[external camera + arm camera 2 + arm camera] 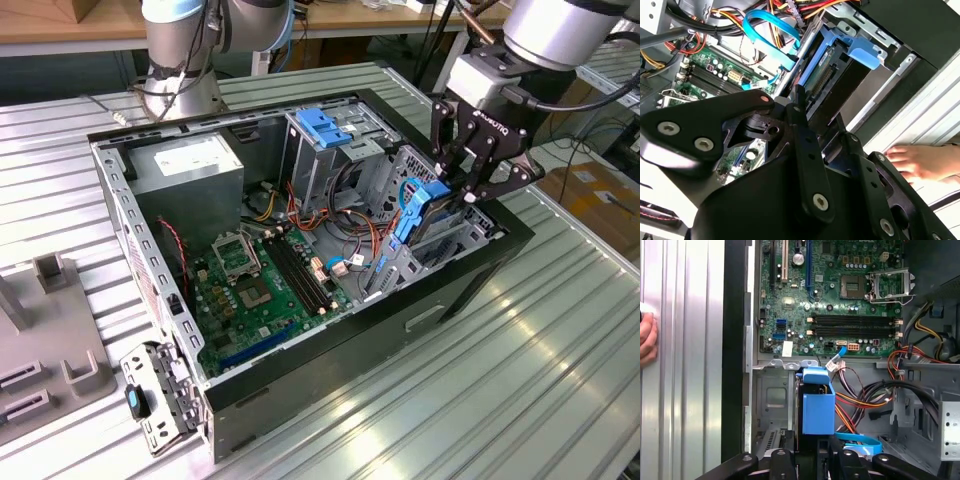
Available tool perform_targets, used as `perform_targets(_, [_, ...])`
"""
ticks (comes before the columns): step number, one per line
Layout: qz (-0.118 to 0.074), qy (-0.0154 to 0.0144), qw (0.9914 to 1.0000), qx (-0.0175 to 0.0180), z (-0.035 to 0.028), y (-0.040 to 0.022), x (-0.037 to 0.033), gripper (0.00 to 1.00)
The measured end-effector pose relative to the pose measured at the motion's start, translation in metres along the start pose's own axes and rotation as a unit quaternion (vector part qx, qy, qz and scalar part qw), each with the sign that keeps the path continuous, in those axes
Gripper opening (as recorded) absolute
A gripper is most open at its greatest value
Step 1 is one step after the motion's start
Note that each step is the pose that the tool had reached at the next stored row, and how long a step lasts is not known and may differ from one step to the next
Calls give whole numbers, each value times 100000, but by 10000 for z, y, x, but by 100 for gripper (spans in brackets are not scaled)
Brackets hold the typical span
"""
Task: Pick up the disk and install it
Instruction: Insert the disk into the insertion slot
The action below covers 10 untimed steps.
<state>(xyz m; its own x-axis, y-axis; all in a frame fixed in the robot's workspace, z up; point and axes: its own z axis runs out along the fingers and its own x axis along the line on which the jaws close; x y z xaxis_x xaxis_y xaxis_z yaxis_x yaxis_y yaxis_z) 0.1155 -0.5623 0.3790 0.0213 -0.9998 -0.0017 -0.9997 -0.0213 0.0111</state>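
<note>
The disk point(418, 208) stands on edge in its bright blue carrier, partway down in the drive bay at the end of the open computer case point(470, 265) on the exterior view's right. My gripper point(455, 190) comes from above and is shut on the disk, one black finger on each side. In the first wrist view the blue carrier end of the disk point(818, 407) sticks out ahead of my gripper point(812, 457), inside the metal bay. In the second wrist view the disk point(822, 80) runs between my two fingers point(802, 130), and its lower part is hidden.
A person's hand point(647, 340) rests on the ribbed metal table beside the case and also appears as the hand point(920, 161) in the second wrist view. Inside the case are the motherboard point(255, 290), loose cables point(345, 250), a grey power supply point(190, 165) and a blue-latched cage point(325, 125). Grey fixtures point(50, 330) sit at the exterior view's left.
</note>
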Motion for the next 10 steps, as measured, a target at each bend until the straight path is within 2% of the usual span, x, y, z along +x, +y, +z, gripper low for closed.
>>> perform_targets(2, [0,-2,100000,0,92,-1,0,35])
perform_targets(3, [1,2,100000,-1,117,-1,0,35])
perform_targets(6, [2,-8,100000,3,119,-1,2,35])
perform_targets(7, [3,-14,100000,1,120,-1,2,36])
perform_targets(8, [2,1,100000,-1,118,-1,2,42])
perform_targets(10, [2,-2,100000,1,118,-1,2,42])
